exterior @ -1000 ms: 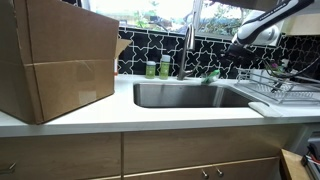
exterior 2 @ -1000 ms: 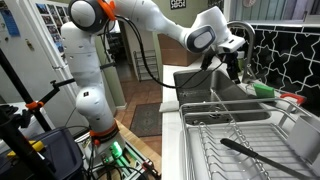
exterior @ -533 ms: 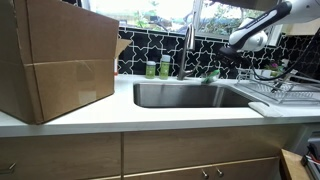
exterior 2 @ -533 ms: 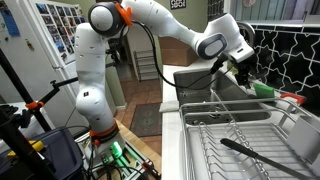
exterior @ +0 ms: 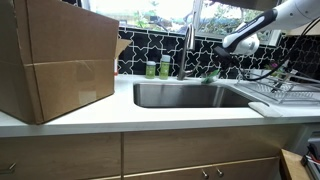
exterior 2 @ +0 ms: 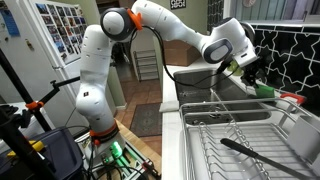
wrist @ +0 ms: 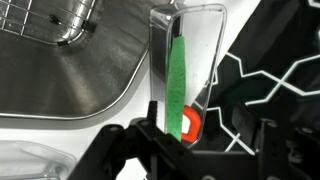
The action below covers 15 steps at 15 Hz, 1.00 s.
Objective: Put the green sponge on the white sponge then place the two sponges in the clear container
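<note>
The big brown cardboard box (exterior: 60, 60) stands on the white counter surface (exterior: 120, 117), well apart from the work, and I see no threat from it. The stainless steel sink basin (exterior: 185, 95) is the real hazard: anything tipped off its back ledge would probably drop into it. The white robot arm (exterior 2: 160, 20) reaches far out over that basin, near the wire dish rack (exterior 2: 235, 125) and the tall chrome faucet (exterior: 187, 50), so a careless swing could, in my judgement, clip either one.

In the wrist view the clear plastic container (wrist: 205, 40) stands upright at the sink's rim against the black tiled wall. The bright green thin sponge slab (wrist: 178, 80) sits on edge inside it. A pale face lies beside the green one in there, but I cannot tell whether that is the white sponge or only glare on the plastic. If it is glare, the stacking step may have been missed.

A small orange object (wrist: 188, 124) rests at the container's foot. The pincer (wrist: 207, 150) is spread wide with the green sponge's near end between its fingers, just in front of the container. The container looks light and narrow-footed, so a forward nudge or a finger catching its rim could topple it and spill the sponge into the sink
</note>
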{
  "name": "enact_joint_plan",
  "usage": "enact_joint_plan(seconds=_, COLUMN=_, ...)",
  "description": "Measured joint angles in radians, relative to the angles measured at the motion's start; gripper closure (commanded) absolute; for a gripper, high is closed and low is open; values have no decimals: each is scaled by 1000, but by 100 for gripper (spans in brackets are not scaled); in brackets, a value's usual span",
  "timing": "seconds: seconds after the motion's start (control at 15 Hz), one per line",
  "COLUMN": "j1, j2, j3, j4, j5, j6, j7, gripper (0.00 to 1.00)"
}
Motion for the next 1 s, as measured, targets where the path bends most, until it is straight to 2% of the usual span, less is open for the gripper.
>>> enact_joint_plan(seconds=0.07, j1=0, j2=5, j3=-1, j4=4, j5=0, j6=-1, j7=6, gripper=29)
enact_joint_plan(seconds=0.13, j1=0, j2=10, j3=-2, j4=6, j5=0, j6=-3, j7=11, gripper=27)
enact_joint_plan(seconds=0.2, j1=0, j2=14, j3=-4, j4=8, j5=0, j6=-5, j7=14, gripper=32)
enact_joint_plan(seconds=0.27, j1=0, j2=18, j3=-6, j4=9, j5=0, j6=-10, j7=19, gripper=43)
enact_joint_plan(seconds=0.4, j1=0, j2=22, j3=-9, j4=10, j5=0, j6=-17, j7=27, gripper=55)
enact_joint_plan(seconds=0.47, j1=0, j2=24, j3=-11, j4=10, j5=0, j6=-21, j7=29, gripper=67)
enact_joint_plan(seconds=0.67, j1=0, j2=27, j3=-17, j4=11, j5=0, j6=-38, j7=34, gripper=91)
enact_joint_plan(seconds=0.93, j1=0, j2=27, j3=-19, j4=13, j5=0, j6=-44, j7=42, gripper=99)
enact_joint_plan(seconds=1.0, j1=0, j2=27, j3=-20, j4=15, j5=0, j6=-44, j7=45, gripper=95)
